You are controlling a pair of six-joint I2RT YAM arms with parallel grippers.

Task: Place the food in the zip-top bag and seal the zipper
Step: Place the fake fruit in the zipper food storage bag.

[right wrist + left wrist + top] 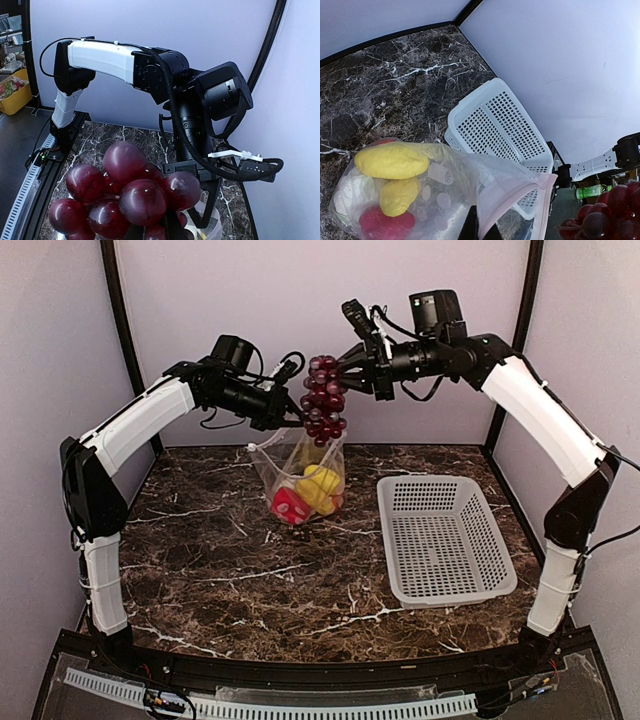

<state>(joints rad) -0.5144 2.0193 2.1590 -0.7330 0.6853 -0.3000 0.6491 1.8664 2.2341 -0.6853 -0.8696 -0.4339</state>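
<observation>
Above a dark marble-patterned table [200,550], the right end effector [347,372] grips a dark purple toy grape bunch [323,402] over the mouth of a clear plastic zip-top bag [300,465], whose top edge the left end effector [292,418] holds up. Yellow toy pieces [318,485] and a red toy pepper [289,505] lie inside the bag. A white perforated plastic basket [445,535] stands to its right.

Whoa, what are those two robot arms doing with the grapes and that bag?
They are packing toy food. The left gripper pinches the mouth edge of the clear bag and holds it up open. The right gripper holds the purple grape bunch just above that opening, not yet inside. Two yellow pieces and a red pepper already lie in the bag. The white basket sits beside it on the table.
</observation>
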